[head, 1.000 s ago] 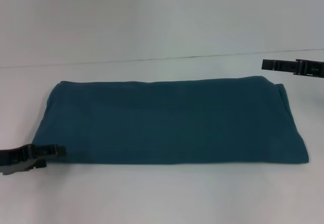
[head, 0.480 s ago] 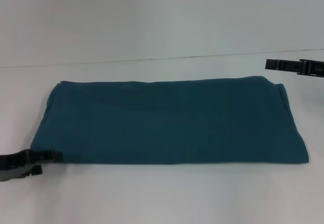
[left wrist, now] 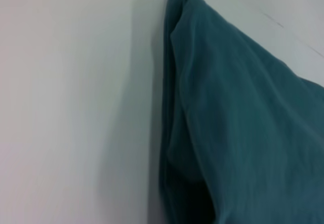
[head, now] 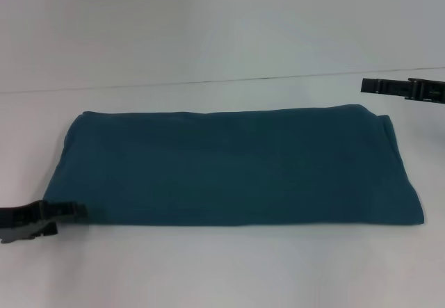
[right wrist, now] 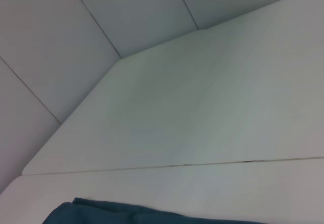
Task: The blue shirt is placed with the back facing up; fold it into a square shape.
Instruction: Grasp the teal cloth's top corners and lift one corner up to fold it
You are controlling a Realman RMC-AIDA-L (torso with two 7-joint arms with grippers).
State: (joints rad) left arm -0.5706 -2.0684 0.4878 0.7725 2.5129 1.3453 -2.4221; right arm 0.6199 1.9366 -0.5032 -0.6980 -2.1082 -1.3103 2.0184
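Observation:
The blue shirt [head: 229, 165] lies on the white table [head: 222, 273] as a long folded rectangle, plain side up, running left to right. My left gripper [head: 69, 221] is low at the shirt's near left corner, open, its upper finger [head: 66, 211] just touching the hem and nothing between the fingers. The left wrist view shows the left end of the blue shirt [left wrist: 243, 123] with its stacked folded layers. Off the far right corner hovers my right gripper [head: 365, 85], clear of the cloth. A strip of the blue shirt [right wrist: 126, 215] shows in the right wrist view.
A thin seam [head: 278, 78] crosses the table behind the shirt. Bare white tabletop [head: 229, 37] surrounds the shirt on all sides. A panelled wall [right wrist: 76, 42] rises beyond the table's far edge.
My left gripper dipped a little toward the near edge, then came back up slightly. My right gripper held still. The shirt has not moved.

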